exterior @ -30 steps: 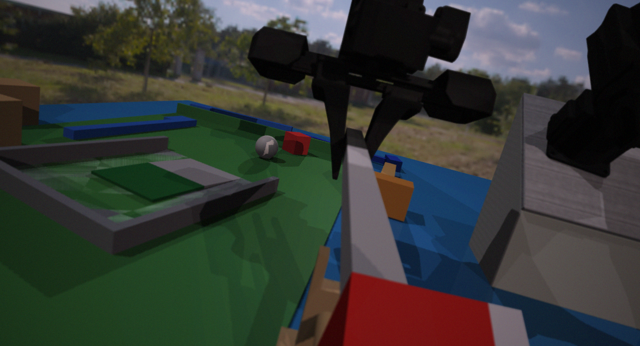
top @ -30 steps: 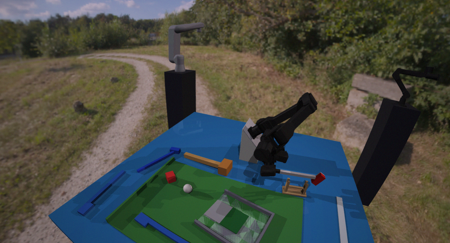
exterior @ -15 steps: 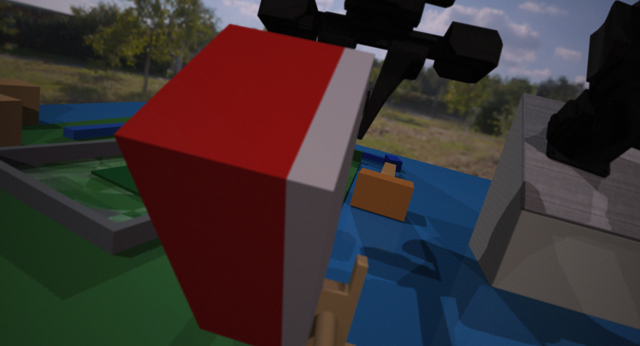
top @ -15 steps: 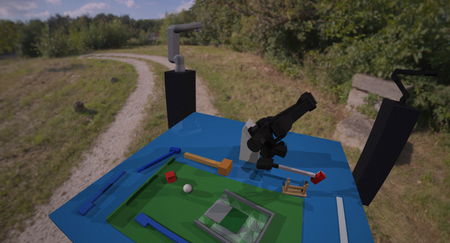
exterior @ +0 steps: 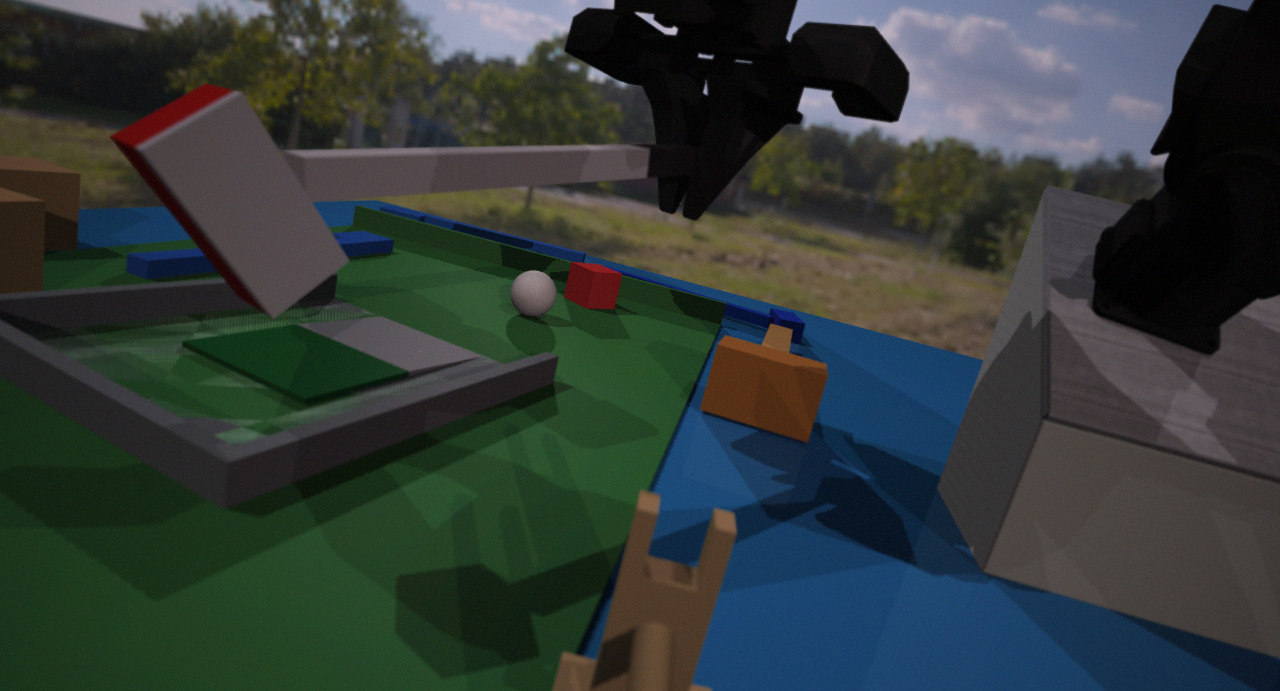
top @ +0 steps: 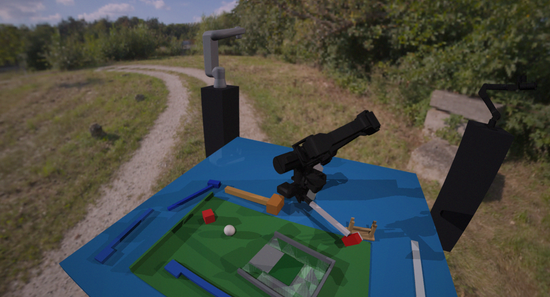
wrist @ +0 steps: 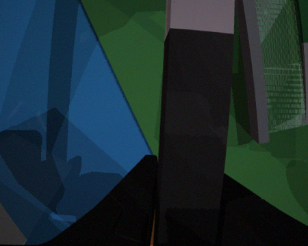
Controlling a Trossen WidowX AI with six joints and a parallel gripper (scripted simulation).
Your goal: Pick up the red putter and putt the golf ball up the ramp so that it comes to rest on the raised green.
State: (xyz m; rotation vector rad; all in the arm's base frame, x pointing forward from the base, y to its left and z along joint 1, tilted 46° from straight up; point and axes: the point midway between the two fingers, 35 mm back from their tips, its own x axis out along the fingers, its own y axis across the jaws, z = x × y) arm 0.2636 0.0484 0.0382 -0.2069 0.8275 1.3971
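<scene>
My gripper (top: 304, 199) (exterior: 680, 205) (wrist: 172, 167) is shut on the dark grip of the red putter. The putter's pale shaft (top: 328, 217) (exterior: 474, 169) reaches out sideways, held in the air clear of the mat. Its tilted red and white head (top: 352, 238) (exterior: 241, 203) hangs at the far end, in front of the wooden stand in the top view. The white golf ball (top: 229, 230) (exterior: 532, 293) rests on the green mat, away from the putter. The grey ramp (top: 266, 258) (exterior: 393, 342) leads to the dark green square (top: 286, 269) (exterior: 295, 360) inside a grey border.
A red cube (top: 208, 216) (exterior: 593, 286) lies near the ball. An orange mallet (top: 275, 204) (exterior: 763, 387) lies beside the mat. A wooden stand (top: 374, 230) (exterior: 662, 588) is at the mat's edge. Blue clubs (top: 124, 235) and a white bar (top: 417, 268) lie farther out.
</scene>
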